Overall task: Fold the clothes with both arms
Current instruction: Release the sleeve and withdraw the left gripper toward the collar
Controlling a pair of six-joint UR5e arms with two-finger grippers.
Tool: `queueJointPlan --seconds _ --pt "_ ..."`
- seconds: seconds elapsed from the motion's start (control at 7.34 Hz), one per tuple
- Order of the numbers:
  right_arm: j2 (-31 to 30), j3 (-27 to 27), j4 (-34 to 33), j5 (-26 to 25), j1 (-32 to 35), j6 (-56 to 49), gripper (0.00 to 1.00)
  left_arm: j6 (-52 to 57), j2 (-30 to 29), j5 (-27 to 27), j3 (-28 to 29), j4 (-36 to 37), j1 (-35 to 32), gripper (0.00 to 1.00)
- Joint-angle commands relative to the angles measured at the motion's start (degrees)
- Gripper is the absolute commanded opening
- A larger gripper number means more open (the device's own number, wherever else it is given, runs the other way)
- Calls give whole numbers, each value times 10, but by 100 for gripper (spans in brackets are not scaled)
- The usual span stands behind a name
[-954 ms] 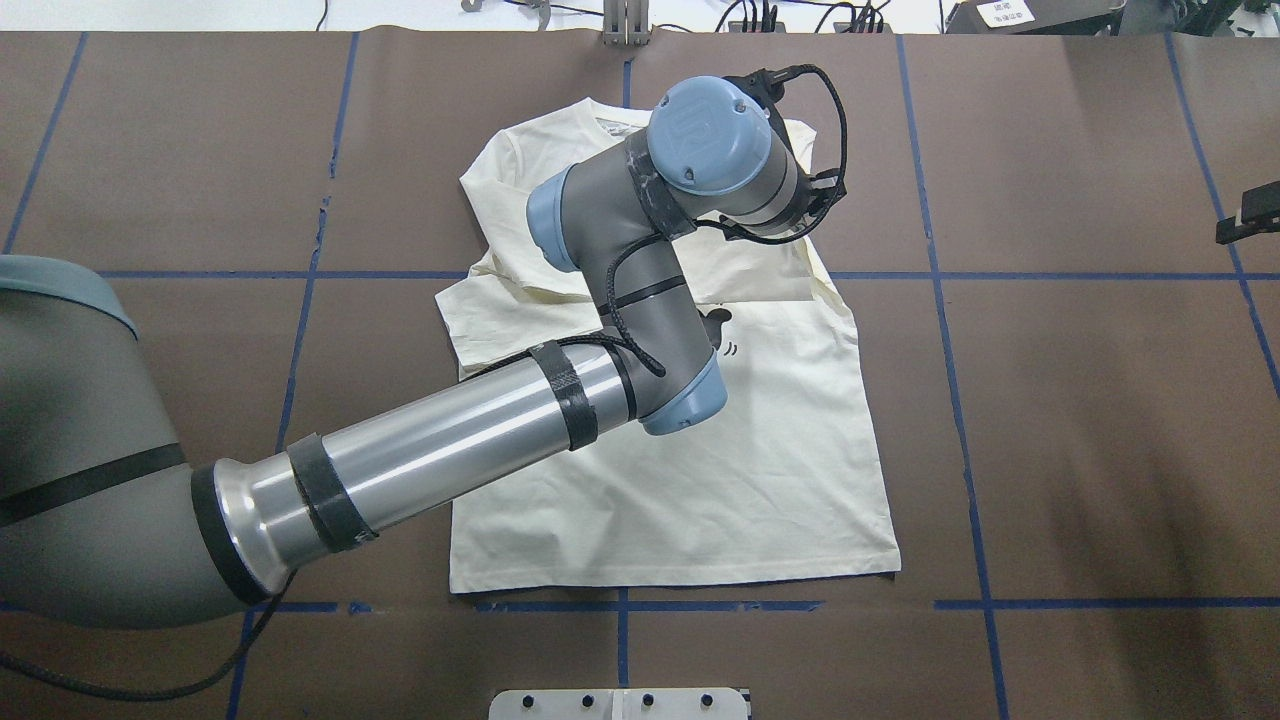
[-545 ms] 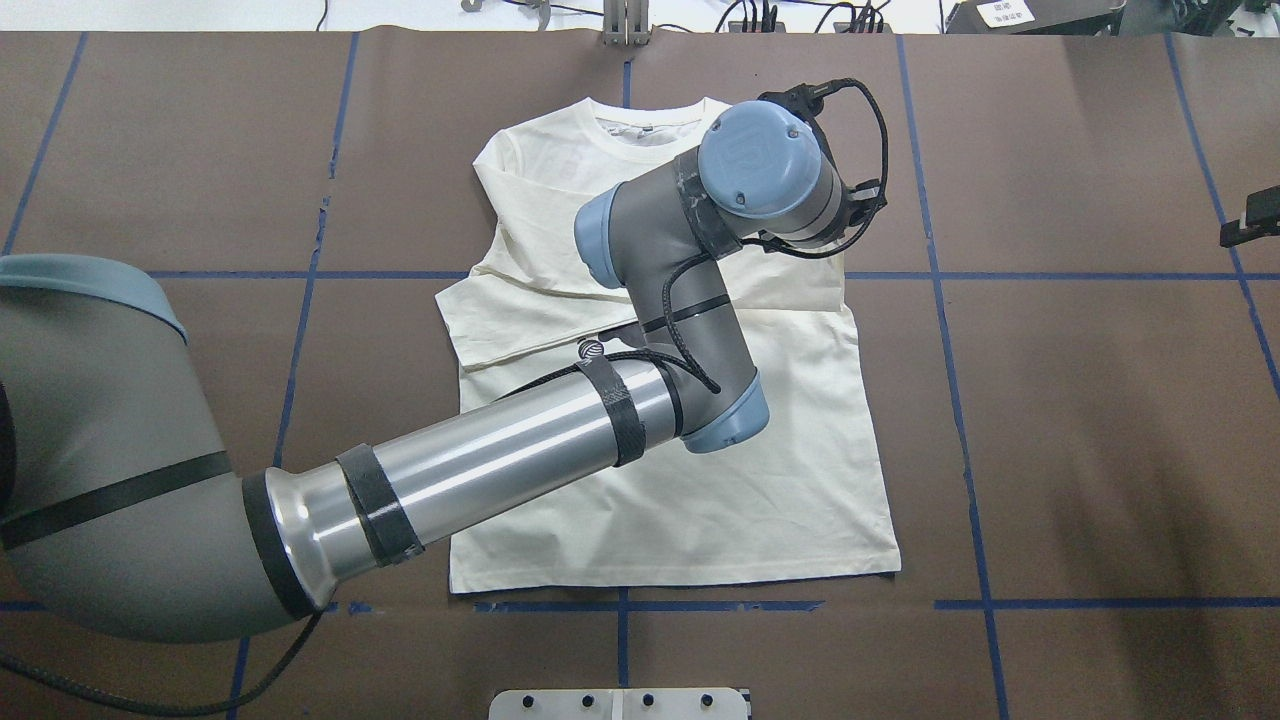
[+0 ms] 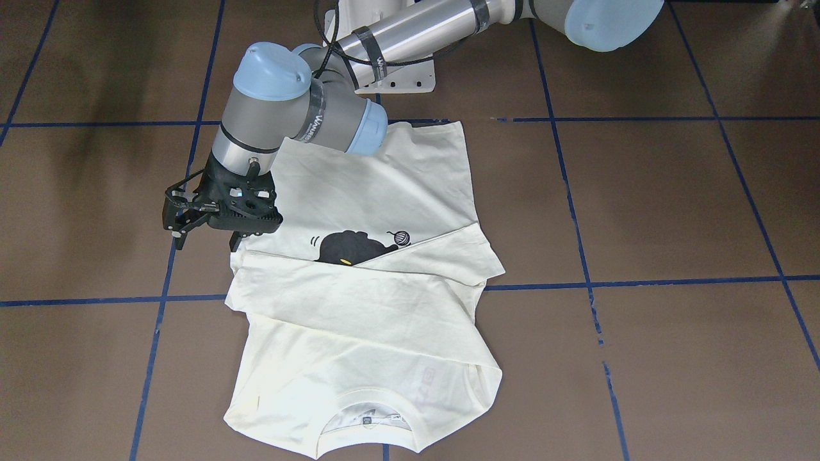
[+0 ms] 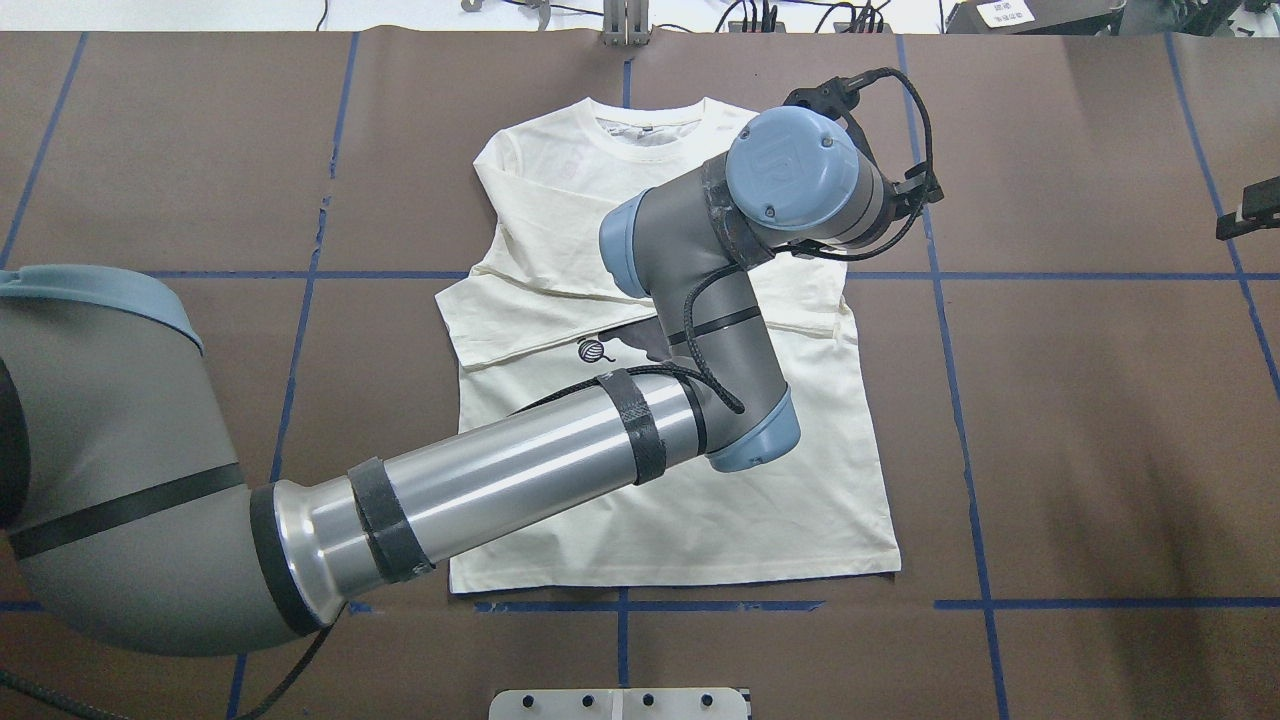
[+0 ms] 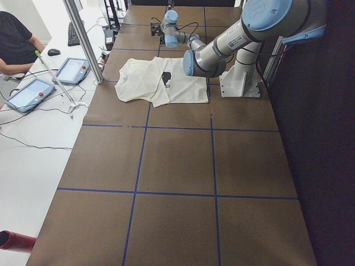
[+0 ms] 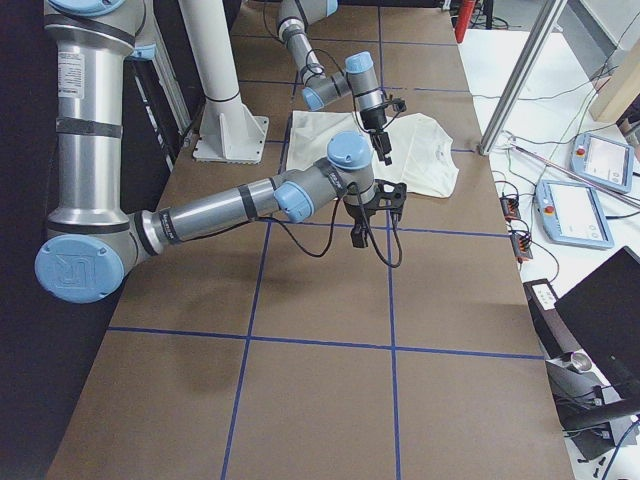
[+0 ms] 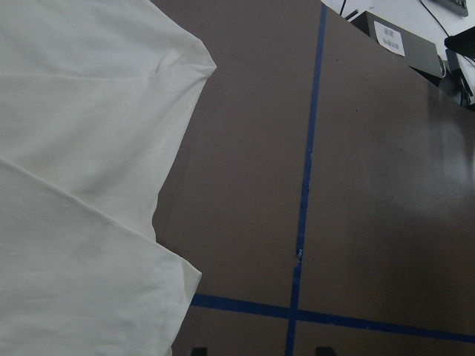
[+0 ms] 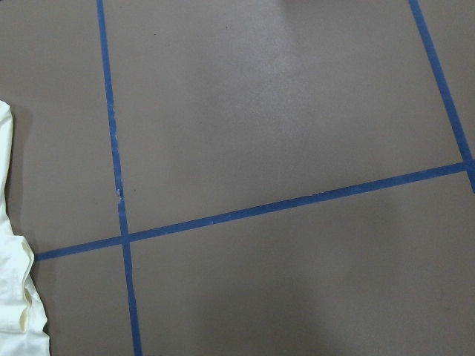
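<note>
- left claw (image 3: 206, 242): released, fingers spread wide, nothing between them. it hangs from the left arm (image 4: 500, 470), which reaches across the garment from the robot's left.
- cream-white long-sleeved t-shirt (image 3: 359, 320): lies flat, print side up, on the brown table (image 3: 640, 192). its side edge sits just beside and below the left claw, and the rest spreads away toward the robot's left.
- left wrist view: cloth on one side, bare table on the other, both fingertips apart at the bottom edge.
- cat print (image 3: 349, 246) and yarn ball (image 3: 401, 237): near the left claw, on its robot's-left side. a sleeve (image 3: 384, 266) folded across the chest covers the cat's lower part.
- ribbed collar (image 3: 366, 403): at the garment's end, farther from the robot than the left claw.
- right claw (image 6: 375, 222): hangs from the right arm (image 6: 220, 215) over bare table, well apart from the left claw on its robot's-right side. it is released.
- blue tape lines (image 3: 640, 280): a grid on the table. one line runs under the left claw.
</note>
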Motion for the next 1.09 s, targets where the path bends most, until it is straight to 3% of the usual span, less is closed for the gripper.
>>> queueJointPlan --seconds 0.0,0.14,0.41,0.54,0.82,0.95 --pt "-3 12 2 17 -30 41 100 2 74 -62 -136 87 -26 83" --pt "-7 11 36 10 -96 99 100 24 138 -95 -211 101 -49 83" --pt "-6 26 152 -126 -260 344 100 121 270 -119 -410 221 -77 82" --pt "-5 49 152 -198 -342 418 98 152 306 -119 -461 253 -86 82" --pt "-9 67 149 -389 -524 561 93 154 340 -120 -475 252 -99 82" --pt "-12 67 148 -451 -584 609 90 154 355 -121 -477 249 -100 82"
